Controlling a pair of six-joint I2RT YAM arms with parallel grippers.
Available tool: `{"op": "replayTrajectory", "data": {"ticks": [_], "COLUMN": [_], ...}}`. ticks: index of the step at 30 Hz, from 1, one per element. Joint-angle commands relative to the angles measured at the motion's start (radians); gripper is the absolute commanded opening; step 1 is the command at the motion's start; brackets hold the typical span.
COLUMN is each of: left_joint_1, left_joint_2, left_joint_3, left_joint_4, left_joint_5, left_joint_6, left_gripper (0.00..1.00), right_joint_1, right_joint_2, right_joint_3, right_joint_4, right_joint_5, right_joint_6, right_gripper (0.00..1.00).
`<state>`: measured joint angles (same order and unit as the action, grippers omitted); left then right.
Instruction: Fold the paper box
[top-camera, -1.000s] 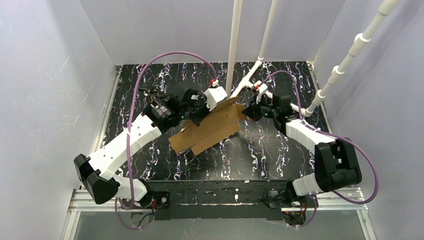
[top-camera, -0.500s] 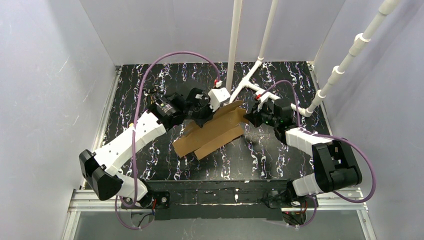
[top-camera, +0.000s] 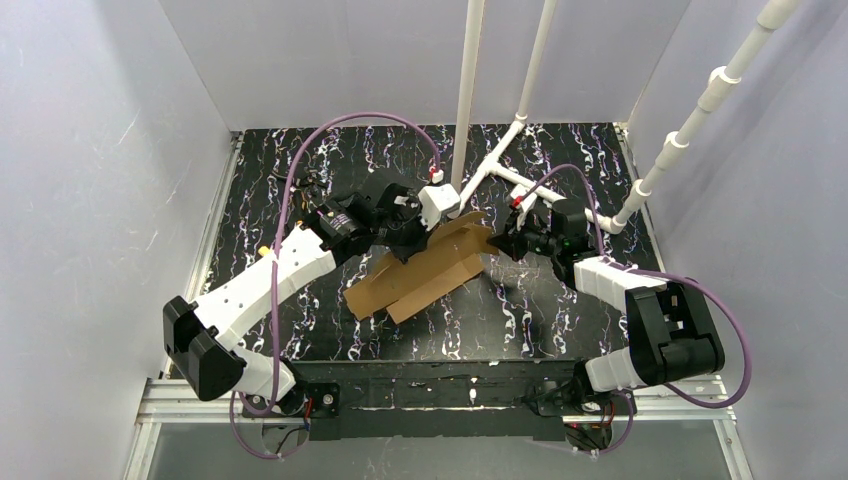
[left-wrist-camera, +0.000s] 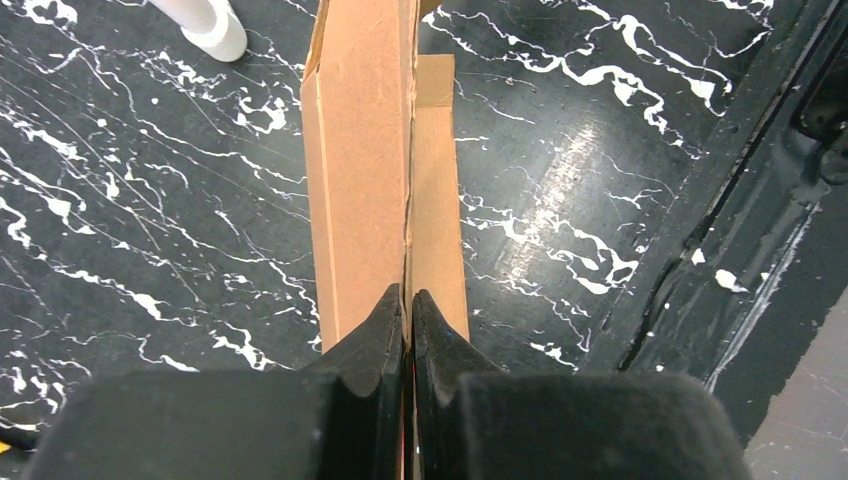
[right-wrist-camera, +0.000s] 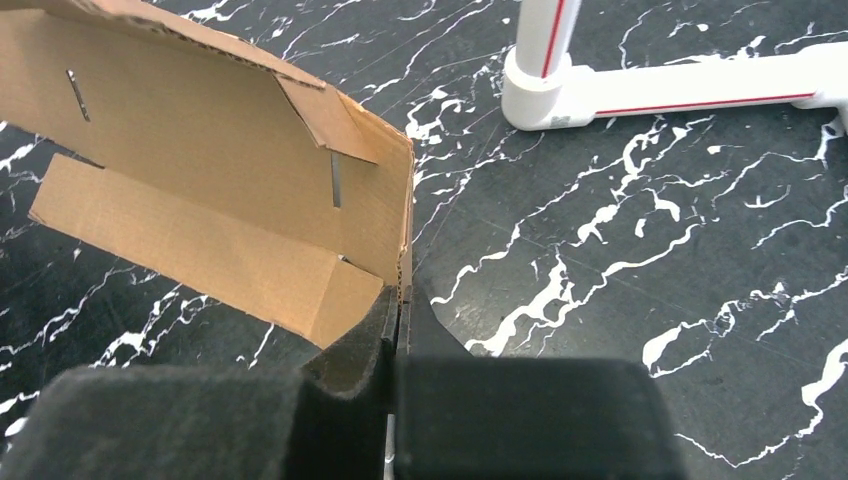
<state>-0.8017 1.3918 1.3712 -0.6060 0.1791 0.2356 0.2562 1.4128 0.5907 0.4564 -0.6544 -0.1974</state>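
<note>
Gripping the box (top-camera: 425, 270) at mid-table (top-camera: 560, 310), between your arms: your left gripper (left-wrist-camera: 408, 296) is clenched on one edge, your right gripper (right-wrist-camera: 398, 297) on its right-hand corner.

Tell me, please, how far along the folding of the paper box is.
Done: the paper box is partly creased, with one long panel bent up from the sheet. In hand: the left gripper and the right gripper are each shut on an edge of it. Left: it is not yet a closed box, and the flaps and slits are untucked.
</note>
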Motion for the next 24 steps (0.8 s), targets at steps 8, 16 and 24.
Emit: {"op": "replayTrajectory", "data": {"ticks": [8,16,24], "left_joint_1": [-0.001,-0.002,-0.001], "left_joint_2": [-0.059,-0.044,-0.048], "left_joint_3": [-0.028,-0.069,-0.078], "left_joint_4": [0.008,0.057,0.060], "left_joint_5": [0.098,0.148,0.175], "left_joint_6": [-0.082,-0.155,-0.200], "left_gripper": [0.00,0.00,0.00], "right_joint_1": [-0.002,-0.002,-0.002], "right_joint_2": [-0.035,-0.046,-0.054], "right_joint_3": [0.022,0.026,0.027], "right_joint_4": [-0.069,-0.127,-0.169], "right_joint_5": [-0.108,-0.154,-0.161], "right_joint_6": [-0.093,-0.154,-0.198], "right_gripper": [0.07,0.08,0.10]}}
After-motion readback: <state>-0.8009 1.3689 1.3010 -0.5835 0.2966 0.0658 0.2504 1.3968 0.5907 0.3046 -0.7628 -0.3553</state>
